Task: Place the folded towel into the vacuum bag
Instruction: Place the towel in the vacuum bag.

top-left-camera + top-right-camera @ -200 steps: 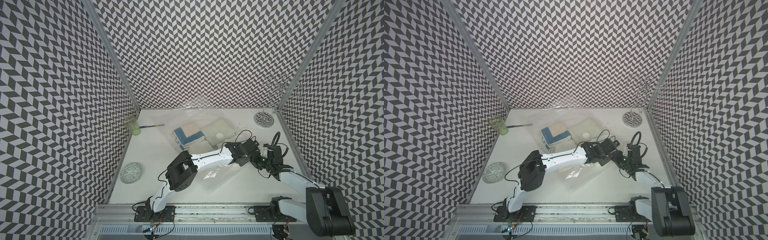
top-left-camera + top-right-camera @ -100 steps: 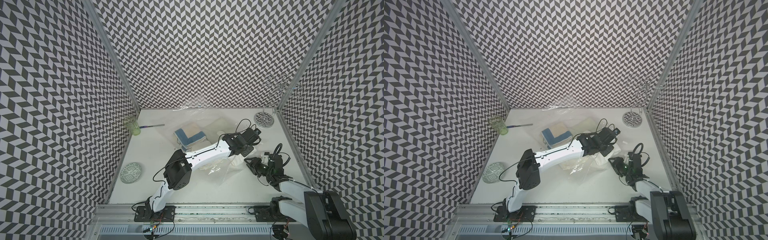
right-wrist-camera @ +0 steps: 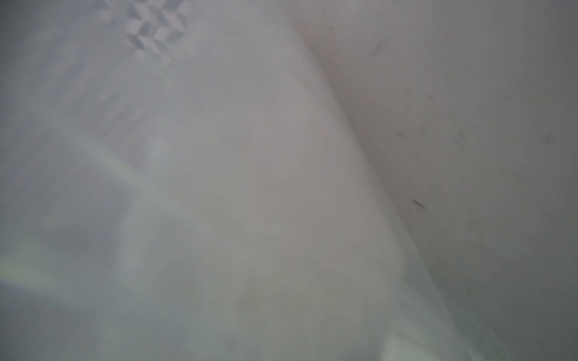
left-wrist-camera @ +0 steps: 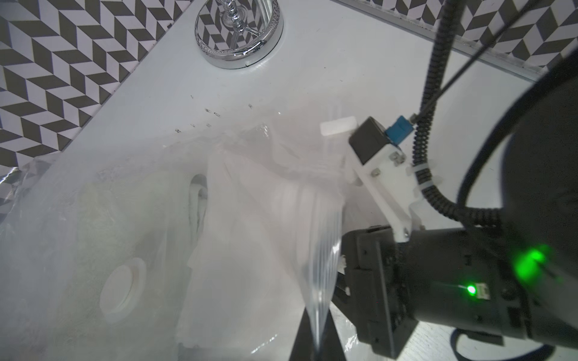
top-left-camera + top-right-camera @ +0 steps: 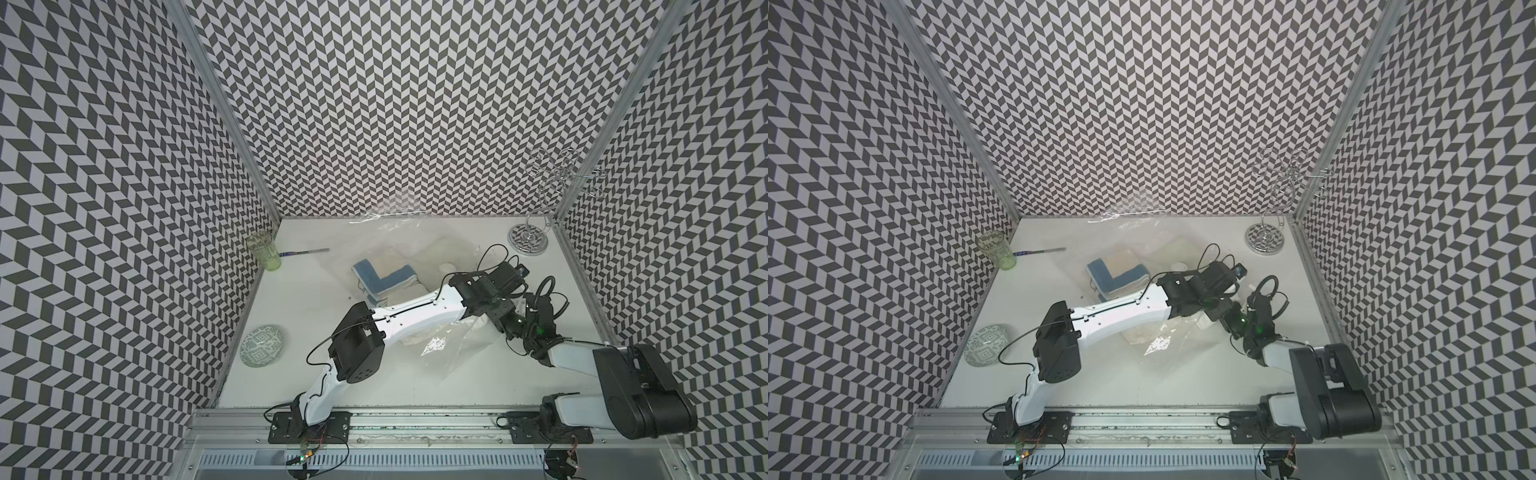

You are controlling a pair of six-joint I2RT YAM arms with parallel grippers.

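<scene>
Since a second ago the left gripper has shifted toward the back of the white table, the right gripper now just beneath it; in both top views the large transparent plastic vacuum bag sprawls across the back middle, a folded blue-and-cream towel under its film, a pale folded towel at its near flap, inside or outside we cannot tell. From the left wrist we see film drawn taut into the left jaws, closed tight on it, while the right jaws' gap is hidden from us. From the right wrist we see only blurred film.

Crumpled vacuum bag, white valve
</scene>
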